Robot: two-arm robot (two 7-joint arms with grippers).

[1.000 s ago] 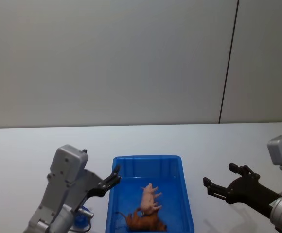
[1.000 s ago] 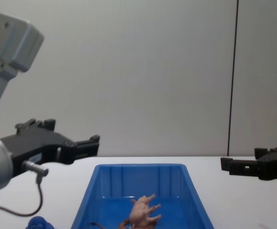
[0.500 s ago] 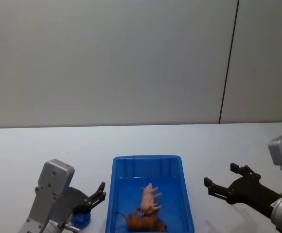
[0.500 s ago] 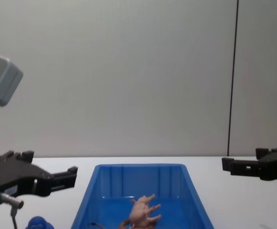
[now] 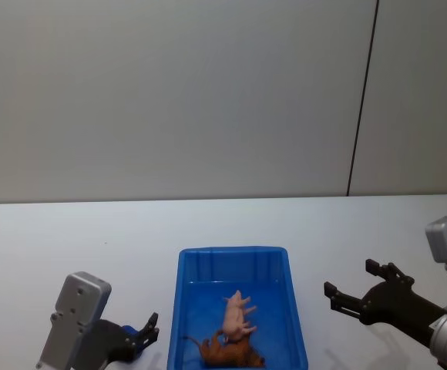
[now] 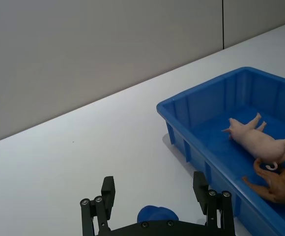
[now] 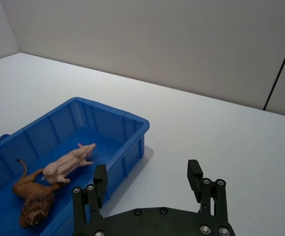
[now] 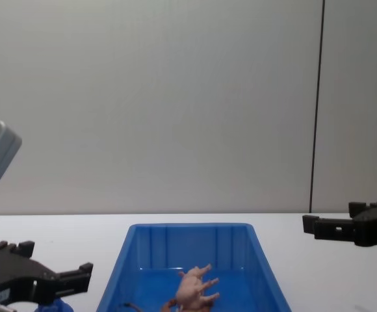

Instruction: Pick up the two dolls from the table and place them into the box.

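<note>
Left end effector point(image 5: 148, 330) low at 9 o'clock of the bright blue rectangular plastic bin point(image 5: 186, 308), fingers apart, empty, over a small blue round object point(image 6: 156, 215) on the plain white counter point(image 5: 85, 239). Brown plastic lion figurine point(image 5: 227, 354) lies on its side at the bin's near end; pale pink plastic pig figurine point(image 5: 237, 314) on its side just past it, at 12 o'clock of the lion, touching it. Right end effector point(image 5: 348, 290) hovers at 3 o'clock of the bin, well apart from it, fingers spread, empty
</note>
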